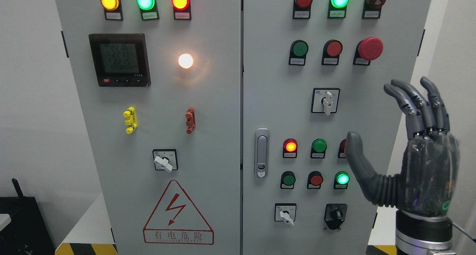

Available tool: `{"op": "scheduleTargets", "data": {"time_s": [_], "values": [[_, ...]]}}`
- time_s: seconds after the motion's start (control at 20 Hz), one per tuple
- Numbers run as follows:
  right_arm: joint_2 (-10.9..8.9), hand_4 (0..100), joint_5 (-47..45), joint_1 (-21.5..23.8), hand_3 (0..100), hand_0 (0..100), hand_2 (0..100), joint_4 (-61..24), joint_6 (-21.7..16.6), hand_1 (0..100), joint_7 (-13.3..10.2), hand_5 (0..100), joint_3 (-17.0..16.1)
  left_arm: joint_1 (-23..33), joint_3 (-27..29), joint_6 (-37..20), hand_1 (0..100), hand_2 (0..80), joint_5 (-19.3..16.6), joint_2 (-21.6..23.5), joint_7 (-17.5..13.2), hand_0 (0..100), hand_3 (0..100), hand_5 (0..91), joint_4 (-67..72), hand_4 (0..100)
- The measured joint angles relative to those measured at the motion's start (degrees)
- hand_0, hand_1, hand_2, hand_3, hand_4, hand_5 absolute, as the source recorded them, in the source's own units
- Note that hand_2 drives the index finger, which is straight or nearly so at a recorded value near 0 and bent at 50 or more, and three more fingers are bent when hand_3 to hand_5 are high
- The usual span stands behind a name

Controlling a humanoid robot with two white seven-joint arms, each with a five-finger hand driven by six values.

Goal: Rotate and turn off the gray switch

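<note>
Grey metal cabinet (208, 110): two-door control panel that filled the head view, its doors meeting at a central seam.
Right hand (409, 143): dark grey and translucent, raised upright by the right door's right edge, palm toward the panel, fingers (412, 102) slightly bent and apart, thumb (359, 158) spread out to the left; it gripped nothing and touched no control.
Left hand: not visible.
Gray rotary switches: three white-handled selectors on square black-framed plates. One (327, 101) sat mid-height on the right door, handle pointing straight down, nearest the raised fingers yet apart from them. One (286, 213) sat near the right door's lower edge, handle tilted down to the right. One (164, 160) sat low on the left door, handle also tilted down to the right. Which was the task's switch could not be told.
Black knob switch (335, 214): beside the lower right-door selector, below the thumb.
Red mushroom button (370, 48): toward the right door's upper right corner, above the hand.
Digital meter (119, 60): black, upper left door, pale digits lit.
White lamp (185, 60): glowing, right of the meter.
Warning triangle (177, 214): red lightning sign at the left door's lower edge.
Door latch (261, 152): silver, at the right door's left edge.
</note>
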Motion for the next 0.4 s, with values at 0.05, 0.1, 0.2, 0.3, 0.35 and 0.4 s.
{"op": "scheduleTargets", "data": {"time_s": [0.05,0.1,0.2,0.3,0.35,0.4], "values": [[0.02,13,0.0,0.13,24,40,17,-0.04,-0.05,34,0.0,6,0.0,0.0,0.0,0.0,39,0.0,0.0,0.0,-0.02,12,0,0.0,0.0,0],[0.05,13,0.0,0.24,24,39,16,-0.09,-0.1,34,-0.05,6,0.0,0.0,0.0,0.0,39,0.0,0.0,0.0,-0.05,12,0,0.0,0.0,0],[0.08,12,0.0,0.42,24,39,16,-0.15,-0.12,34,-0.22,6,0.0,0.0,0.0,0.0,39,0.0,0.0,0.0,-0.08,12,0,0.0,0.0,0],[0.1,11,0.0,0.53,22,38,14,-0.22,-0.13,35,-0.27,6,-0.01,0.0,0.0,0.0,39,0.0,0.0,0.0,-0.1,12,0,0.0,0.0,0],[0.11,11,0.0,0.58,21,38,14,-0.24,-0.13,35,-0.15,6,-0.01,0.0,0.0,0.0,39,0.0,0.0,0.0,-0.1,12,0,0.0,0.0,0],[0.12,11,0.0,0.62,21,38,13,-0.27,-0.13,35,-0.02,6,-0.01,0.0,0.0,0.0,39,0.0,0.0,0.0,-0.11,12,0,0.0,0.0,0]]}}
